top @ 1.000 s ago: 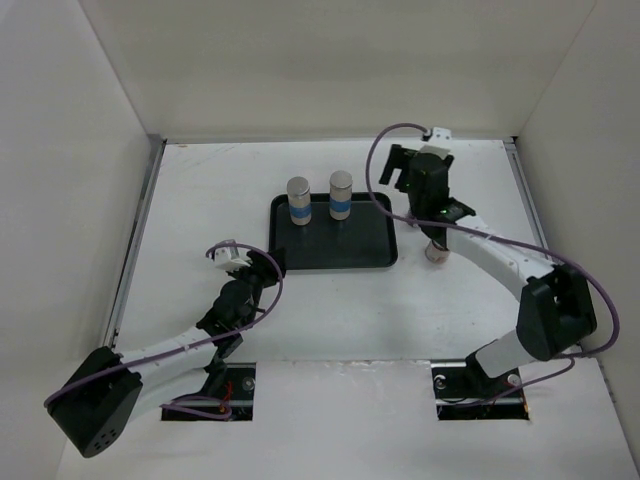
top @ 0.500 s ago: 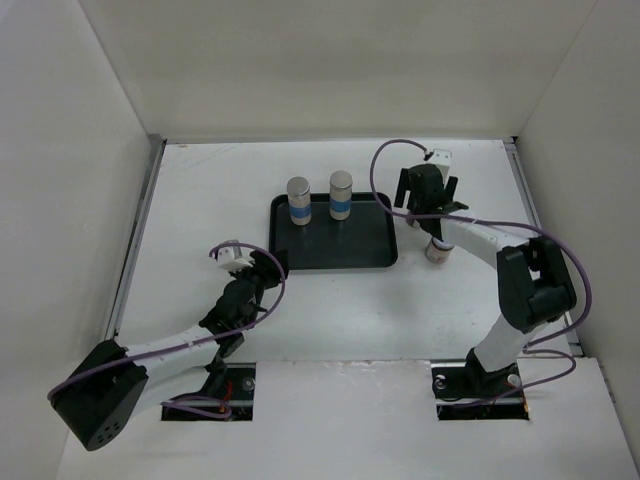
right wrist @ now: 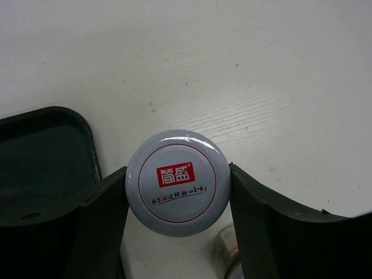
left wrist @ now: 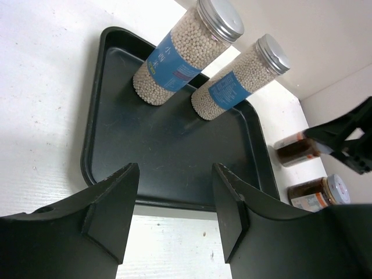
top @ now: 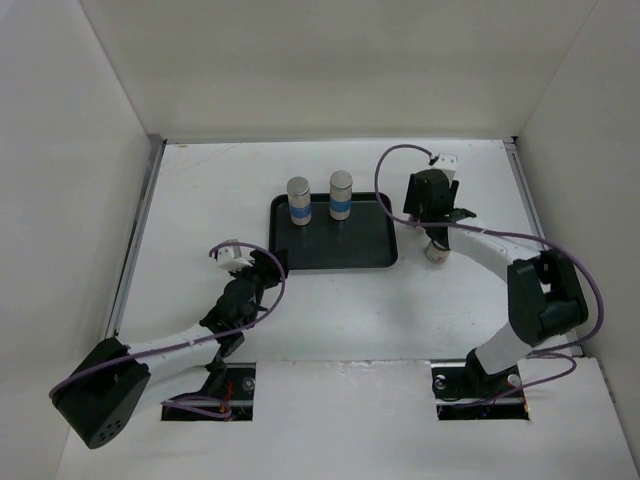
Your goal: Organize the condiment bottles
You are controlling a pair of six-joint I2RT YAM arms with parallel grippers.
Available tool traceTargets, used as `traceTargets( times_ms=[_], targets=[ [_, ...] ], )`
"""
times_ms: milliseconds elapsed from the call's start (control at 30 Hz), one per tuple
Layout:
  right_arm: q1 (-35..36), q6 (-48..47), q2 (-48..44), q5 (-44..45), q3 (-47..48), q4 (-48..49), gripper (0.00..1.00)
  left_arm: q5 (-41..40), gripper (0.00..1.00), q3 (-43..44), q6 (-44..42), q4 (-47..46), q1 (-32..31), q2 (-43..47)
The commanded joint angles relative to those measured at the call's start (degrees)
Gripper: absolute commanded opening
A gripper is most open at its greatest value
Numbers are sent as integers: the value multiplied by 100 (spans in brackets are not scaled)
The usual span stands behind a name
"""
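Note:
Two tall pale condiment bottles (top: pixel 298 200) (top: pixel 341 194) with blue bands and grey caps stand at the back of the black tray (top: pixel 340 250); the left wrist view shows them too (left wrist: pixel 180 55) (left wrist: pixel 238 81). My right gripper (right wrist: pixel 176 174) is shut on a short dark jar's pale lid (right wrist: pixel 178 182), just right of the tray (right wrist: pixel 40 151). A second dark jar (top: pixel 437 251) (left wrist: pixel 317 192) stands beside it. My left gripper (left wrist: pixel 174 171) is open and holds nothing, low over the table at the tray's near left corner (top: pixel 268 265).
White walls close in the table on the left, back and right. The tray's rim (left wrist: pixel 93 116) lies just ahead of the left fingers. Purple cables loop over both arms.
The right gripper has come down over the dark jar and shut on its lid. The left gripper has stayed where it was, its jaws a touch wider.

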State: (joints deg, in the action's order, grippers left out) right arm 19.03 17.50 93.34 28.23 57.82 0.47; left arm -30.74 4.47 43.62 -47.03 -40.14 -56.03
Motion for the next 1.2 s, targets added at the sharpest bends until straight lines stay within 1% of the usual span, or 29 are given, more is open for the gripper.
traceTargets(
  times_ms=[0, 100, 267, 367, 400, 567, 633, 700, 733, 767, 900, 967, 1067, 1167],
  targets=[
    [359, -246, -878, 218, 141, 1069, 57, 68, 51, 124, 94, -333, 46, -40],
    [702, -229, -862, 139, 238, 1069, 58, 60, 53, 151, 59, -386, 2, -101],
    [1063, -124, -265, 34, 554, 1131, 58, 86, 56, 133, 51, -439, 2, -119],
    [1169, -97, 166, -98, 844, 1175, 58, 94, 57, 116, 94, -439, 46, -127],
    [1195, -97, 532, -185, 1010, 1253, 58, 103, 57, 133, 68, -439, 2, -127],
    [1204, 8, 843, -283, 1091, 1333, 59, 103, 57, 142, 103, -448, 19, -198],
    [1213, 26, 870, -283, 1082, 1350, 65, 112, 57, 151, 86, -448, -15, -198],
    [1222, -27, 844, -257, 1064, 1350, 79, 103, 57, 168, 86, -448, -7, -259],
    [1222, -53, 792, -222, 1047, 1333, 86, 112, 57, 160, 112, -448, 11, -268],
    [1222, -53, 669, -204, 986, 1315, 91, 121, 58, 159, 112, -448, 11, -251],
    [1222, 8, -270, 68, 293, 1350, 99, 95, 58, 159, 51, -448, -7, -198],
    [1222, 43, -763, 279, -120, 1342, 100, 147, 58, 151, 103, -448, -7, -206],
    [1090, 157, -1676, 1068, -1007, 1106, 100, 200, 58, 194, 60, -448, -42, -215],
    [862, 543, -2328, 1833, -1580, 387, 100, 218, 58, 195, 121, -465, -42, -294]
  ],
)
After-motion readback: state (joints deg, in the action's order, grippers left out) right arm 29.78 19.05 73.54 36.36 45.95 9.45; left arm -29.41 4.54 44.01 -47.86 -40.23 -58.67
